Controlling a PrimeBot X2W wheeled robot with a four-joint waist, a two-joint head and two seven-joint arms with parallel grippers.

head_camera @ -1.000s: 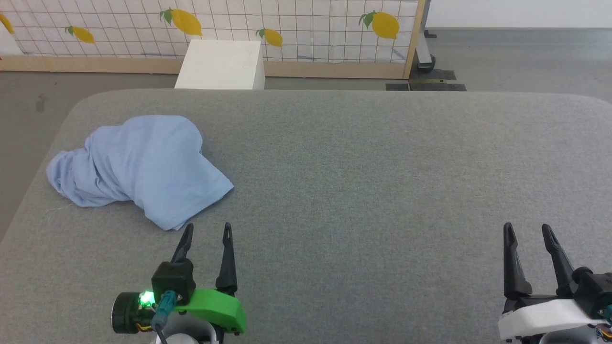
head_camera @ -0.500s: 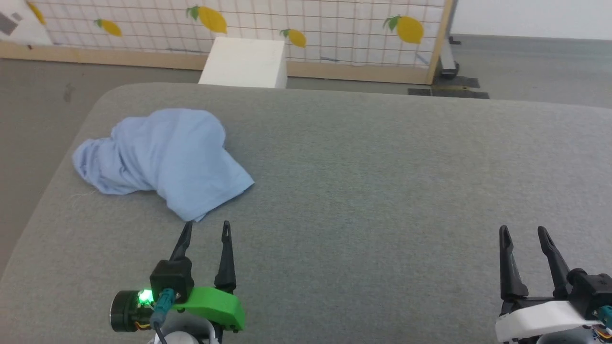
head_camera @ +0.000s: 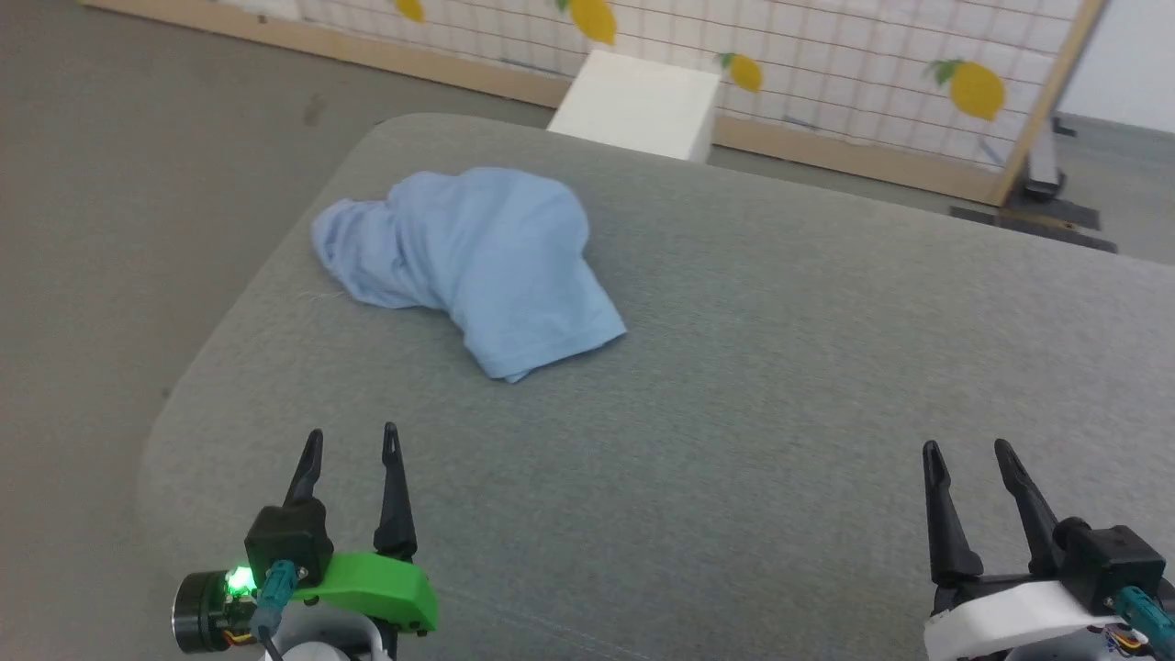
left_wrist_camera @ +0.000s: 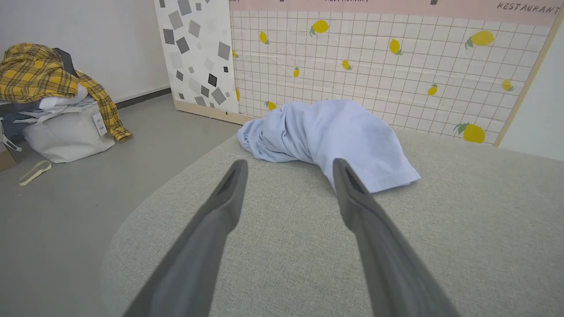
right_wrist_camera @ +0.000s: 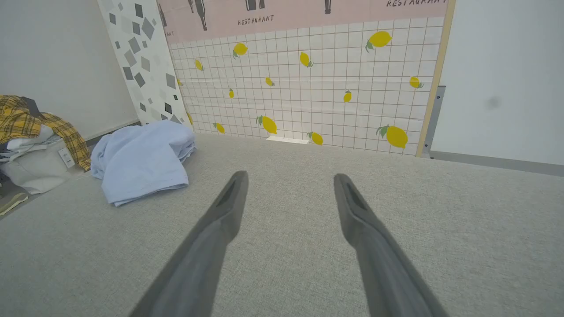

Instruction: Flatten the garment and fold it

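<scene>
The garment (head_camera: pixel 473 262) is a light blue shirt lying in a crumpled heap near the far left corner of the grey table (head_camera: pixel 780 386); its collar and lettering are hidden. The same heap of garment (left_wrist_camera: pixel 328 138) lies ahead of the left fingers and, in the right wrist view, the garment (right_wrist_camera: pixel 141 160) sits far off to the left. My left gripper (head_camera: pixel 353 441) hovers open at the table's near left, short of the shirt's hem. At the near right my right gripper (head_camera: pixel 968 452) is open with nothing between its fingers.
A white box (head_camera: pixel 638 106) stands on the floor behind the table, before a lemon-patterned tiled panel (head_camera: pixel 826 73). A pile of clothes with a yellow plaid piece (left_wrist_camera: pixel 53 88) lies on the floor to the left. The table's rounded left edge (head_camera: pixel 197 367) is close to my left gripper.
The camera has turned left, so the table and shirt have shifted right in the head view. Both grippers stay open and hold about the same place in the picture.
</scene>
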